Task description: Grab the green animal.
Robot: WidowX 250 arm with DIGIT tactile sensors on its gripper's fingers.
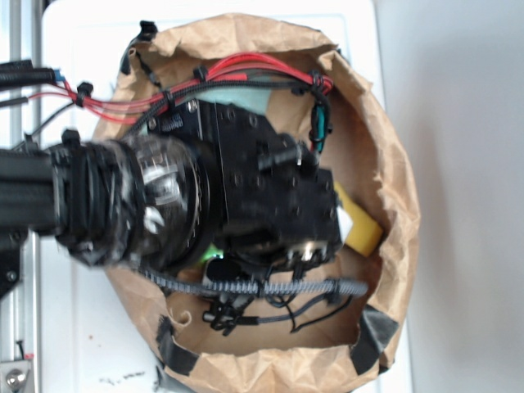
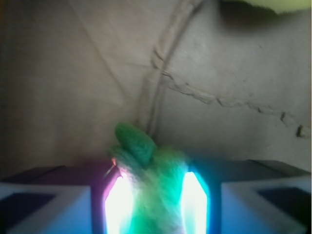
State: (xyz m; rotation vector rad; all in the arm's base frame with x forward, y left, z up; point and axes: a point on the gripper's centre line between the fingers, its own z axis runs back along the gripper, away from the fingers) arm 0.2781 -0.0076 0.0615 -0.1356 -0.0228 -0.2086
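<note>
In the wrist view the green animal [image 2: 146,170] sits between my two glowing fingers [image 2: 117,204]; its fuzzy lime body fills the gap and a duller green limb sticks up above them. My gripper [image 2: 155,195] is shut on it, over the brown paper floor. In the exterior view my black gripper [image 1: 278,205] reaches down into the brown paper bag [image 1: 393,164], and only a small lime sliver of the animal [image 1: 213,252] shows beneath it.
A yellow object [image 1: 360,225] lies at the bag's right wall, and its edge shows at the top of the wrist view [image 2: 282,5]. A teal patch [image 1: 254,102] lies under the red cables. The paper walls ring the gripper closely.
</note>
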